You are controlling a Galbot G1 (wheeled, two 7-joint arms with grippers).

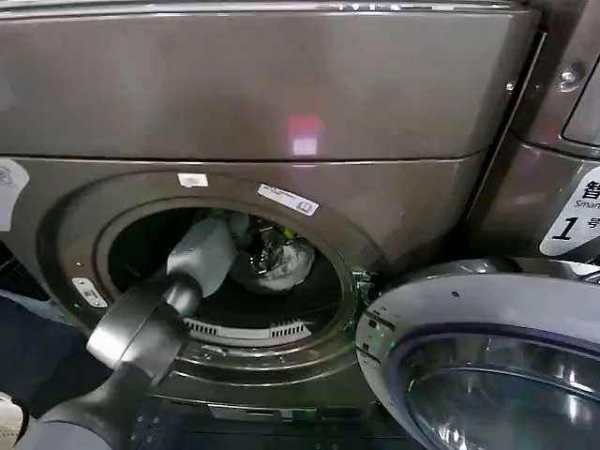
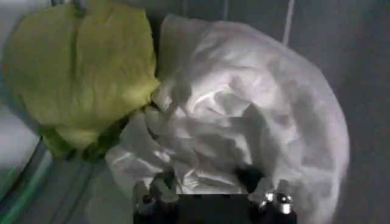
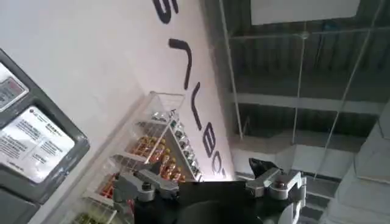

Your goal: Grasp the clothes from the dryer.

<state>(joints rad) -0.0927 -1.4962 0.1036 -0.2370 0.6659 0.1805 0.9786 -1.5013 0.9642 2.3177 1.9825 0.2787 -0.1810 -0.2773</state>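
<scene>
The whitish-grey bundle (image 2: 244,122) sits deep in the dark drum of the dryer (image 1: 281,94), soft, crumpled, thin-looking cloth full of sharp little creases, and pressed right against it is the smaller yellow-green bundle (image 2: 79,67), matte and folded over itself like a leaf. The left gripper (image 2: 210,198) is in through the round porthole, fingers spread wide either side of the white fabric's near edge, tips at or just touching the cloth, nothing pinched yet. So I'd call this the approach, right on the brink of the grasp. Next move, by my read: push a touch further into the heap so the fingers bracket a good fold, then close, because fabric this loose can slip out of a shallow pinch. The swung-open silver-rimmed door (image 1: 487,356) stands beside the porthole. The right gripper (image 3: 213,185) is parked away, pointing up at a ceiling, fingers apart, holding nothing.
</scene>
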